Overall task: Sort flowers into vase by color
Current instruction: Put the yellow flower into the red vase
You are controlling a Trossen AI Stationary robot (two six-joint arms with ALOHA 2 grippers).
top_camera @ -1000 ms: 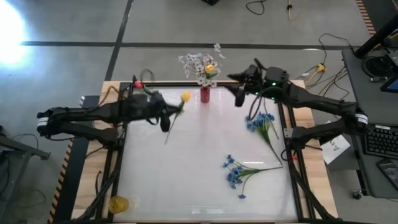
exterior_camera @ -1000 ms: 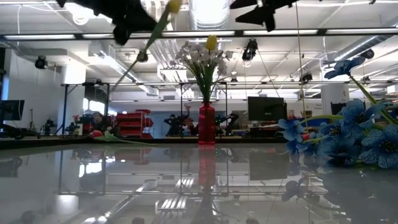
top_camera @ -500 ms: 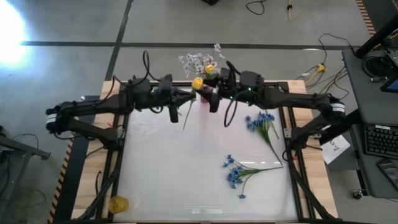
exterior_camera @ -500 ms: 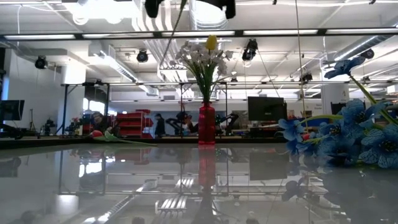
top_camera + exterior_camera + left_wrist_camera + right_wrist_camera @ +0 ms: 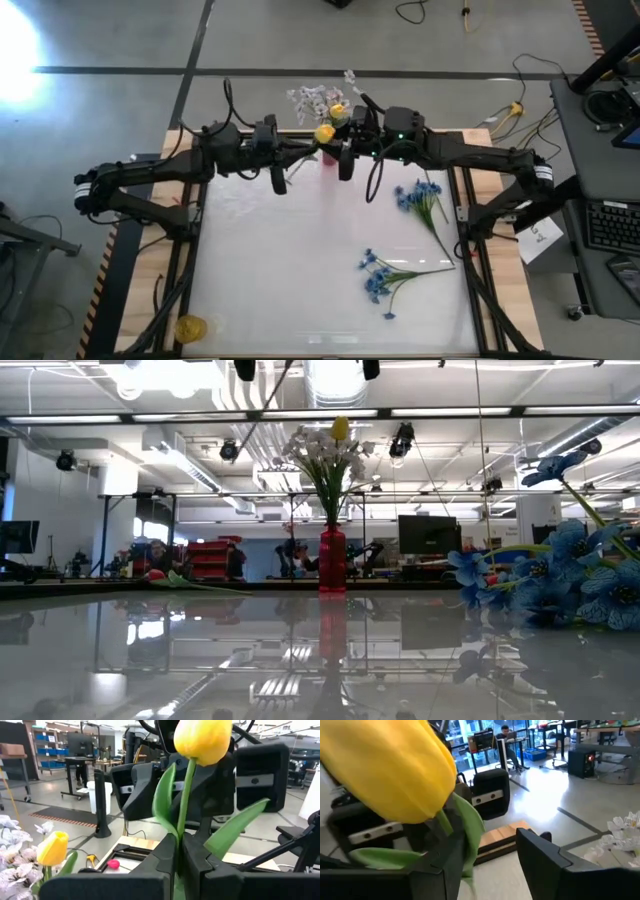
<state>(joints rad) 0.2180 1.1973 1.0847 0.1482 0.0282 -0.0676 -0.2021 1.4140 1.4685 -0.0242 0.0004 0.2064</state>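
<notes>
A red vase [image 5: 329,155] stands at the table's far middle and holds white sprays [image 5: 312,100] and a yellow bud [image 5: 340,428]. My left gripper [image 5: 303,153] is shut on another yellow flower [image 5: 324,133], held high beside the vase. My right gripper [image 5: 336,146] faces it from the right. It is open, with that flower's bud and leaves over by one finger. Two blue clusters [image 5: 420,197] [image 5: 377,272] lie flat on the table's right half. A pink-red bud [image 5: 155,574] lies flat at the far left. My left gripper pinches the yellow flower's stem [image 5: 178,842] between its two fingers, a little below the bud, where the leaves branch off. The fingers come level from the table's left, across the stem. The flower is lifted clear, and its lower stem [image 5: 262,415] slants down below the fingers. My right gripper has the flower's leaf [image 5: 470,832] right by one finger [image 5: 445,865]; I cannot tell whether they touch.
A yellow roll [image 5: 190,326] sits at the near left corner. The table's middle and near left are bare white surface [image 5: 280,260]. Wooden edges and black frame rails [image 5: 185,250] run along both sides.
Both grippers have risen and come together over the vase: my left one toward the table's right and far edge, my right one toward the left. The yellow flower has travelled with my left gripper and now has its bud beside one of my right gripper's fingers.
</notes>
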